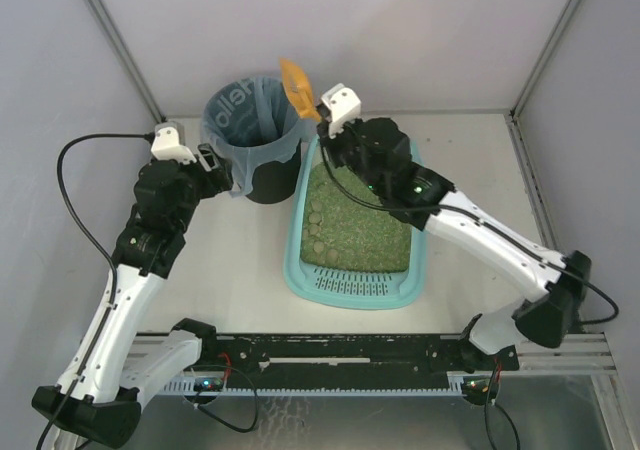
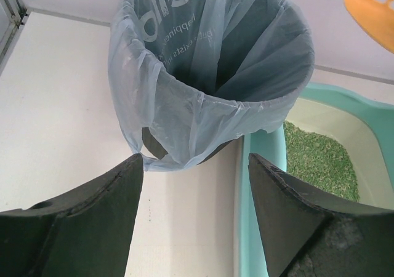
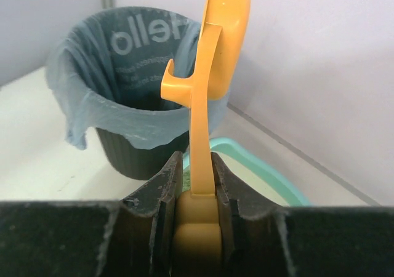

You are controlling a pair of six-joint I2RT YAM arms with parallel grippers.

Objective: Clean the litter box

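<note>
The right jaws clamp the handle of the orange scoop (image 3: 200, 135), its head upright beside the rim of the bin (image 3: 132, 151). The left jaws stand open and empty, facing the bin's blue bag (image 2: 184, 123). The litter box (image 1: 296, 250) lies on the bench (image 1: 230, 260) just right of the bin, between both arms, holding green litter (image 1: 360, 230), its grille at the near end.

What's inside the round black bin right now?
A blue bag lines the bin, folded over its rim. Only bag walls show; the bottom is hidden, so any waste cannot be seen.
</note>
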